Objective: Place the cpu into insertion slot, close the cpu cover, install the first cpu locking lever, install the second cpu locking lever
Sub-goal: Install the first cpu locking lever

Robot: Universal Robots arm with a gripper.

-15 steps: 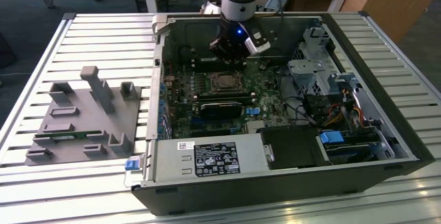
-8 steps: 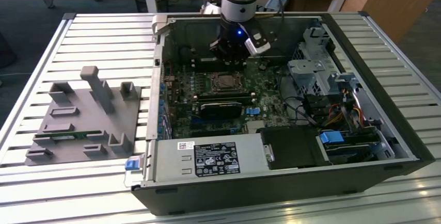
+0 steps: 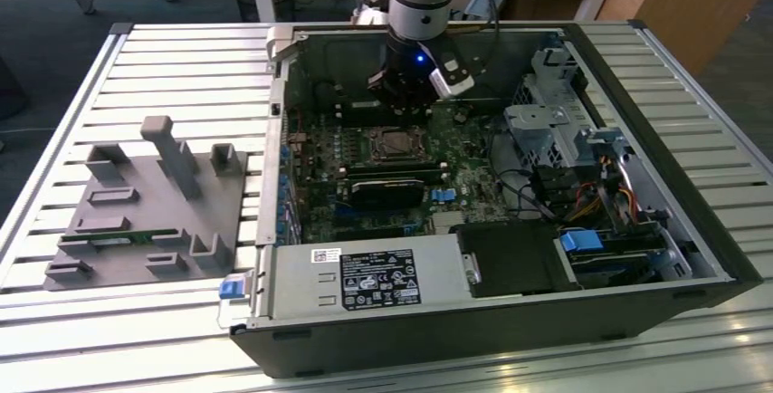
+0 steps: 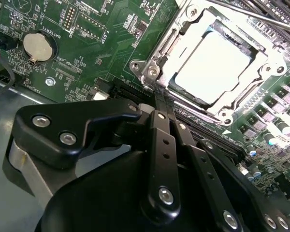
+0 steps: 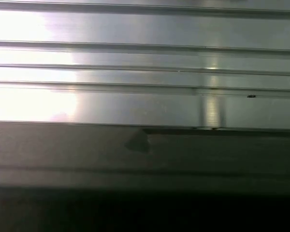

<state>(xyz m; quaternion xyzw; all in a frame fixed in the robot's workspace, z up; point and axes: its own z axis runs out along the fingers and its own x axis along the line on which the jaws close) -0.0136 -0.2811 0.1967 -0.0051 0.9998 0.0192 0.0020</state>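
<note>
The cpu (image 4: 210, 67) lies flat in the insertion slot (image 3: 393, 146), its pale metal face showing through the window of the cpu cover (image 4: 276, 62). The cover's silver frame lies down over it. A thin metal lever rod (image 4: 253, 15) runs along the far side of the socket. My gripper (image 4: 160, 96) is shut, its black fingers (image 4: 163, 145) pressed together with nothing visible between them. Its tips touch the socket's near corner by a screw post (image 4: 150, 71). In the exterior view the gripper (image 3: 405, 108) hangs inside the open computer case, just behind the socket.
A coin battery (image 4: 38, 46) sits on the green motherboard (image 4: 111, 43). A long black card (image 3: 389, 192) lies in front of the socket. The drive cage (image 3: 544, 130) and cables are on the exterior view's right. A grey fixture (image 3: 151, 203) stands on the slatted table (image 5: 145, 67).
</note>
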